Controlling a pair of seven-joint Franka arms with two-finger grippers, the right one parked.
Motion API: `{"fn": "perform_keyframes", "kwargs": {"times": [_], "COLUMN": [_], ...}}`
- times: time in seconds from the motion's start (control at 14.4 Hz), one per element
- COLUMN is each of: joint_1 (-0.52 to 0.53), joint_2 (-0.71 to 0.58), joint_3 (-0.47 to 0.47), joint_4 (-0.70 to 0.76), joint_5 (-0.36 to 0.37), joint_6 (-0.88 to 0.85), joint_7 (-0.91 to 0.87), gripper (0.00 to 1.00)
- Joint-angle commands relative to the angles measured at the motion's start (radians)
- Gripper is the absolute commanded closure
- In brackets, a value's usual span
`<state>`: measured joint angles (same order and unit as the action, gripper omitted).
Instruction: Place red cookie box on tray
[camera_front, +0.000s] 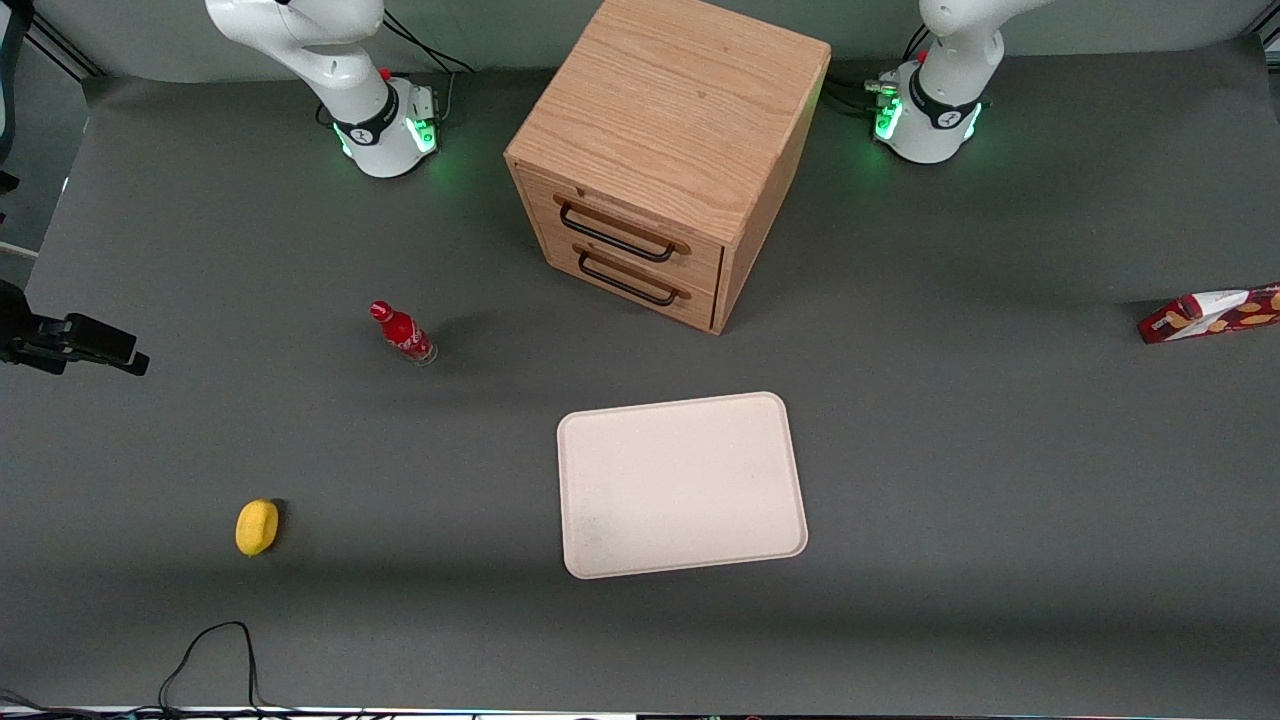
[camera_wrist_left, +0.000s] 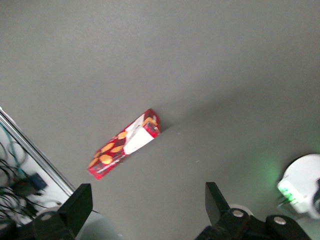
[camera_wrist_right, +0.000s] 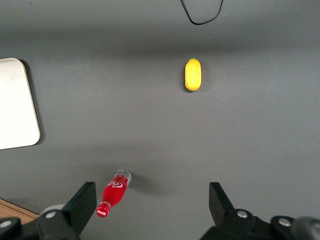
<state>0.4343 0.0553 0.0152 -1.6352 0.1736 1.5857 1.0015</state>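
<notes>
I held the left gripper (camera_wrist_left: 145, 210) high, fingers spread and empty, with the red cookie box (camera_wrist_left: 124, 144) below it, well apart from the tray (camera_front: 600, 560), to line up a grasp.

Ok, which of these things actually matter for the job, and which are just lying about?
For the job:
- red cookie box, lying at the working arm's end of the table
- tray, nothing on it
- gripper, open, above the box

Lying about:
- red soda bottle
- yellow lemon
- wooden drawer cabinet
</notes>
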Motion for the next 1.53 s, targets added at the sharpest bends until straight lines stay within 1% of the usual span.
{"fn": "perform_keyframes", "kwargs": {"times": [0.0,0.14,0.35,0.42,0.63,0.7,0.84,0.97,1.11,1.32,1.46], "joint_1": [0.02,0.023,0.038,0.049,0.118,0.165,0.204,0.254,0.276,0.293,0.299], "joint_2": [0.017,0.018,0.014,0.015,0.024,0.044,0.087,0.115,0.162,0.247,0.287], "joint_3": [-0.014,-0.014,-0.014,-0.014,-0.014,-0.017,-0.017,-0.017,-0.017,-0.017,-0.017], "joint_4": [0.015,-0.012,-0.127,-0.144,-0.222,-0.239,-0.27,-0.334,-0.371,-0.373,-0.373], "joint_5": [0.017,0.024,0.024,0.023,0.014,0.004,-0.009,-0.017,-0.023,-0.032,-0.042], "joint_6": [0.026,0.059,0.164,0.189,0.296,0.327,0.405,0.521,0.641,0.736,0.77], "joint_7": [0.086,0.13,0.256,0.316,0.475,0.526,0.647,0.696,0.767,0.805,0.832], "gripper": [0.0,0.0,0.0,0.0,0.0,0.0,0.0,0.0,0.0,0.0,0.01]}}
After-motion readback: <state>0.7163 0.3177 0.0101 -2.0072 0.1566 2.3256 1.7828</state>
